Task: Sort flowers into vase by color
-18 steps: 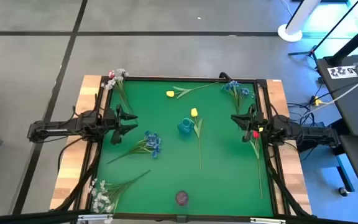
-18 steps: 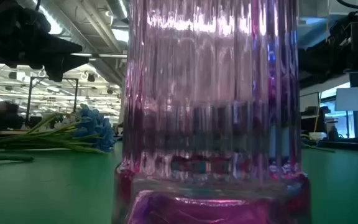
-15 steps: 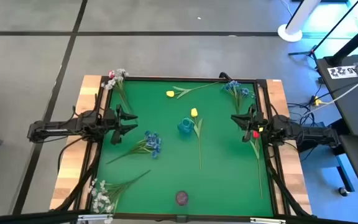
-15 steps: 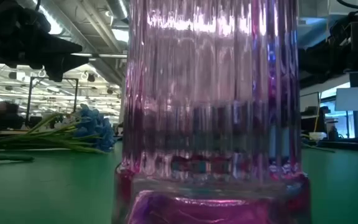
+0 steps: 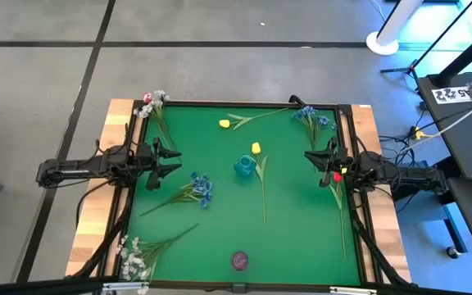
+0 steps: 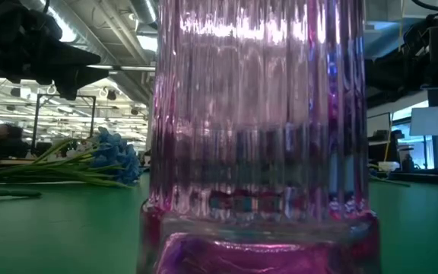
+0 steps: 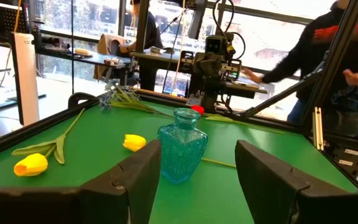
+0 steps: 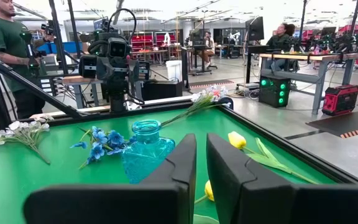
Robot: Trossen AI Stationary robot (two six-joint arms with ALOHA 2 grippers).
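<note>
nothing is sorted yet, by the look of it: every flower lies flat on the green counter (image 5: pixel 293 238) and both vases stand empty. the blue vase (image 5: pixel 244 167) sits near the middle, and the pink vase (image 5: pixel 240 260) stands at the edge nearest the low camera, filling that view.

the left pincer (image 5: pixel 170 159) hovers at the left edge with its fingers spread, holding nothing. the right pincer (image 5: pixel 314 156) waits at the right edge; its fingers stand only a little apart and are also empty.

a blue flower bunch (image 5: pixel 199 188) lies just in front of the left pincer, a second blue bunch (image 5: pixel 311 117) in the far right corner. one yellow tulip (image 5: pixel 224 124) lies by the far edge, another (image 5: pixel 256 148) just beside the blue vase. a white spray (image 5: pixel 133 254) lies at the near left corner, one more white spray (image 5: pixel 154 100) at the far left corner. a red bud (image 5: pixel 337 176) lies close under the right arm.

the step in hand seems to be the first pick. the likely move is for the left pincer to drop onto the thin stem of the near blue bunch, close, and carry it upright to the blue vase.
</note>
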